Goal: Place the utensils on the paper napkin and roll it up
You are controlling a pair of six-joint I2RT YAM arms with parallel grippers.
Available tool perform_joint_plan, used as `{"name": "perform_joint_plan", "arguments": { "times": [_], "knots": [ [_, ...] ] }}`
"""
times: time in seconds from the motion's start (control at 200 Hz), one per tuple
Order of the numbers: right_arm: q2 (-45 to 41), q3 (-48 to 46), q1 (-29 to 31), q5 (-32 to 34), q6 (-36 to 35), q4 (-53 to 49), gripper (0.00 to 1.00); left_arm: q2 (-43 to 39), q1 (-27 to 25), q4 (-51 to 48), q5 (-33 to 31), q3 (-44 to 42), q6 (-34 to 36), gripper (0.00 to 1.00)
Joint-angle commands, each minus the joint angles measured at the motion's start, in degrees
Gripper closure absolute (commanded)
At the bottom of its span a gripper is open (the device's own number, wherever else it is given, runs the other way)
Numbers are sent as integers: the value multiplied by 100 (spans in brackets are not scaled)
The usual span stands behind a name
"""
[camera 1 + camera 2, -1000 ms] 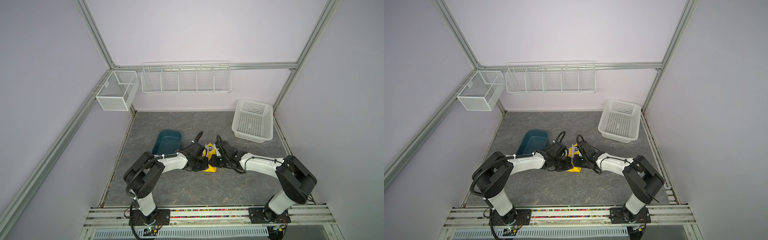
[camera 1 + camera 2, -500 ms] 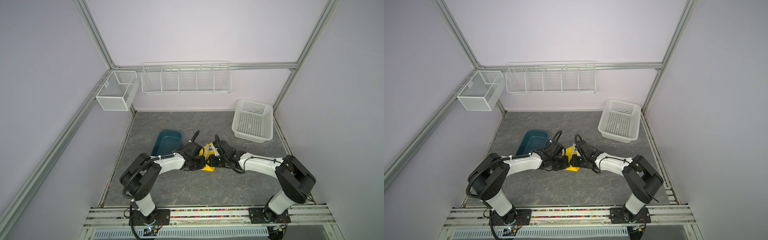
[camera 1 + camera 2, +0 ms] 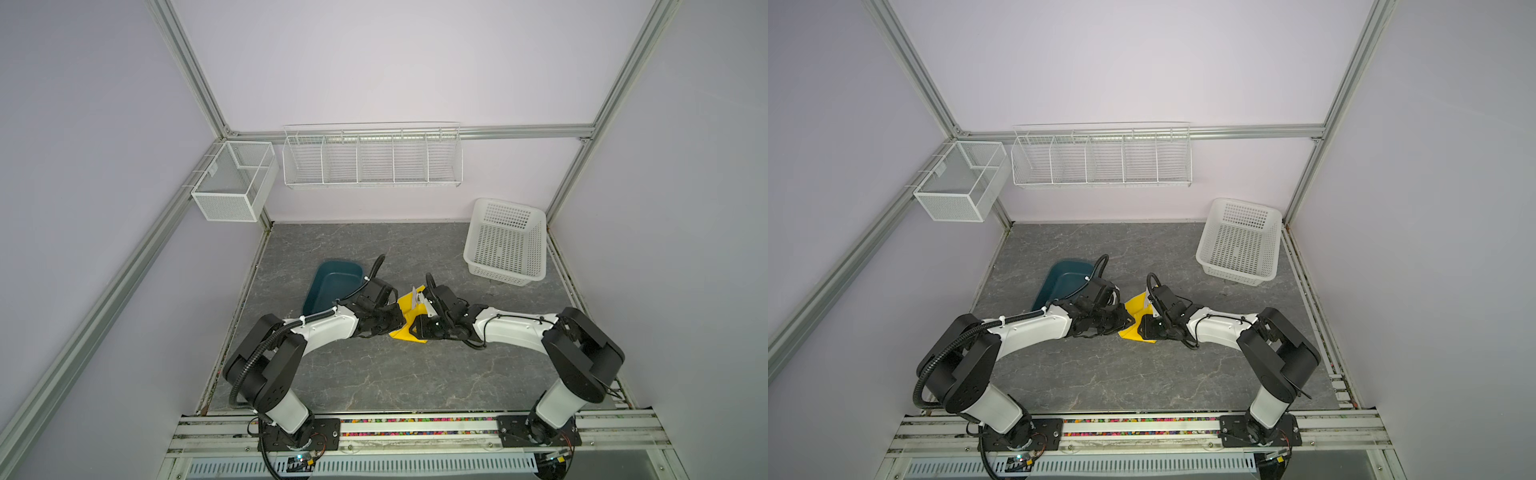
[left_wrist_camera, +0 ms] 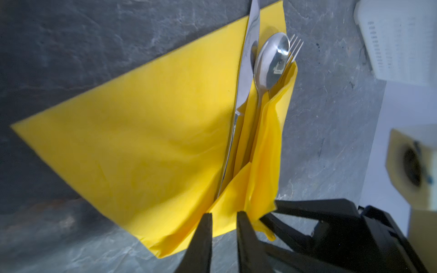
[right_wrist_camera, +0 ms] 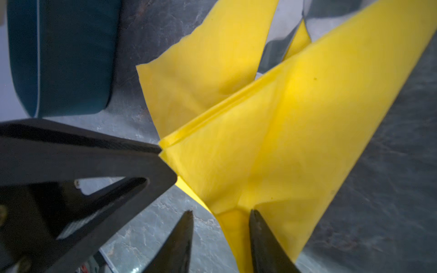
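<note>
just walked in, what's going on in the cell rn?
Both arms are on the yellow paper napkin mid-table, beside the teal tub. The knife, spoon and fork lie together along one side of it, with a flap folded over their handles, so the roll is barely started. The left gripper and right gripper sit at the handle end, jaws apart around the paper; neither looks clamped.

The utensils (image 4: pixel 272 61) are mirror-glossy metal, the paper napkin (image 4: pixel 142 130) matt and creased, the table (image 4: pixel 71 47) dull stone-look.
</note>
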Motion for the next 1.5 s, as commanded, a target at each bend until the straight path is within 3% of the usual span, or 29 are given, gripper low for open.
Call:
{"name": "perform_joint_plan", "arguments": {
  "times": [0.0,0.565,0.81,0.93,1.07,1.17,1.495],
  "knots": [
    [14,-165,65,-30,-101,259,50,-3,115,55,220,231,57,73],
    [3,-234,66,31,-90,276,50,450,213,-271,185,566,148,59],
    [5,-225,71,-13,-104,275,50,753,213,-17,487,652,127,60],
    [-14,-220,68,-12,-132,244,50,846,213,109,550,672,128,65],
    [-132,-260,69,-9,-89,234,50,844,213,192,508,601,125,84],
    [-346,-336,68,-20,-27,253,50,834,213,190,492,536,165,92],
    [-1289,-1166,-306,123,732,705,59,740,213,238,643,408,222,100]
  ]
}}
